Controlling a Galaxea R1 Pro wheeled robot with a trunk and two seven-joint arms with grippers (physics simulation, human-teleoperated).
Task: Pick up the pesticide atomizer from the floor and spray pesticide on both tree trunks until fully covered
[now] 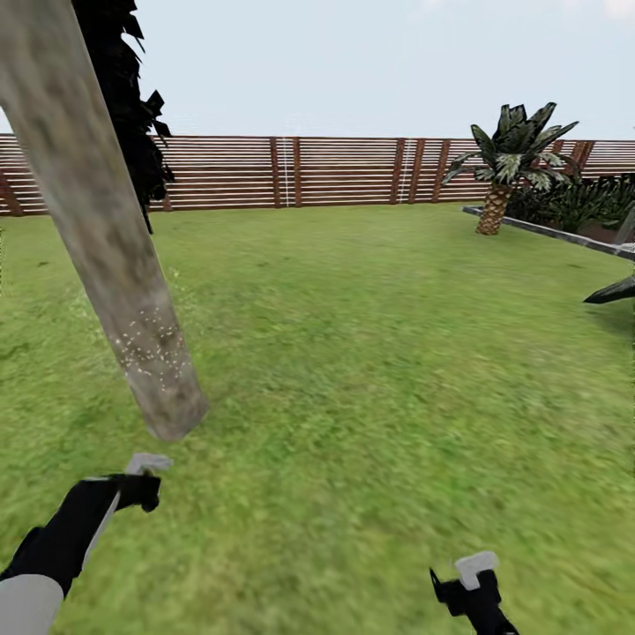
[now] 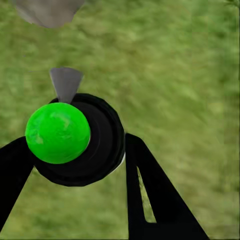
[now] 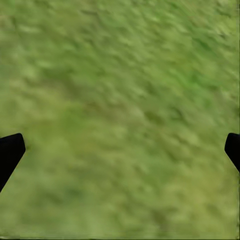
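My left gripper (image 2: 80, 165) is closed around the pesticide atomizer (image 2: 82, 142), the two black fingers (image 2: 150, 190) flanking its round black body; in the left wrist view its cap reads bright green rather than red, and a grey nozzle wedge sticks out past it toward the grey base of the trunk at the upper left of that frame. In the head view that same gripper (image 1: 141, 481) sits at the lower left, carried low and just short of the tree trunk (image 1: 106, 256), which leans from the upper left down to the lawn; I judge I hold it this near so the spray lands on the bark and not the grass. A patch of fine white specks, the pesticide (image 1: 154, 344), clings to the lower trunk only, so by my reckoning the higher bark still wants covering. My right gripper (image 1: 467, 586) hangs idle at the lower right of the head view, its fingertips (image 3: 10, 150) spread wide over bare grass with nothing between them. Beyond lie the lawn (image 1: 379, 353), a slatted wooden fence (image 1: 353, 172) and a short palm (image 1: 507, 168) at the upper right.
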